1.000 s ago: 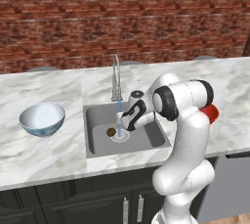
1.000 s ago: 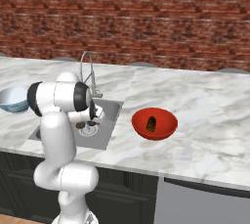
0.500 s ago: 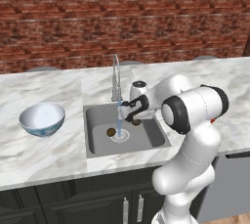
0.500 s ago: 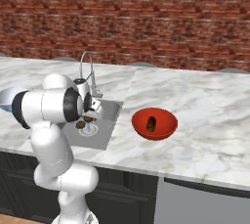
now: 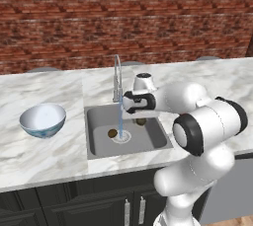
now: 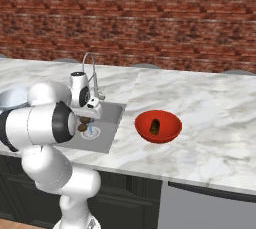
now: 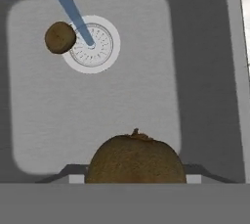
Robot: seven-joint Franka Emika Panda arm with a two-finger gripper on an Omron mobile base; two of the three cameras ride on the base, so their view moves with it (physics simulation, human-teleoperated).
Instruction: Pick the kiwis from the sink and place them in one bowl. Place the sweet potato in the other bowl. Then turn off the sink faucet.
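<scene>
Hand [image 5: 141, 120] sits above the sink [image 5: 99, 143], closed on a kiwi [image 7: 135, 159]; in the hand view that kiwi fills the lower centre between the finger tips, with the grey basin floor well below it; in the left base view the same kiwi shows as a small brown ball just under the arm's wrist, over the right half of the basin. Second kiwi [image 7: 60, 37] lies on the sink floor, touching the rim of the round drain [image 7: 93, 46]; in the left base view it sits just left of the drain. Sink faucet [image 5: 117, 79] stands upright at the back edge of the basin; a thin blue stream of water [image 5: 121, 119] runs from its spout down onto the drain. White and blue bowl [image 5: 43, 120] rests on the marble counter [image 5: 44, 153] to the left of the sink, well apart from it, white inside showing. Red bowl [image 6: 158, 126] rests on the counter to the right of the sink; the sweet potato [image 6: 155, 126] lies inside it, near the middle. Brick wall [image 5: 123, 18] runs behind the counter.
</scene>
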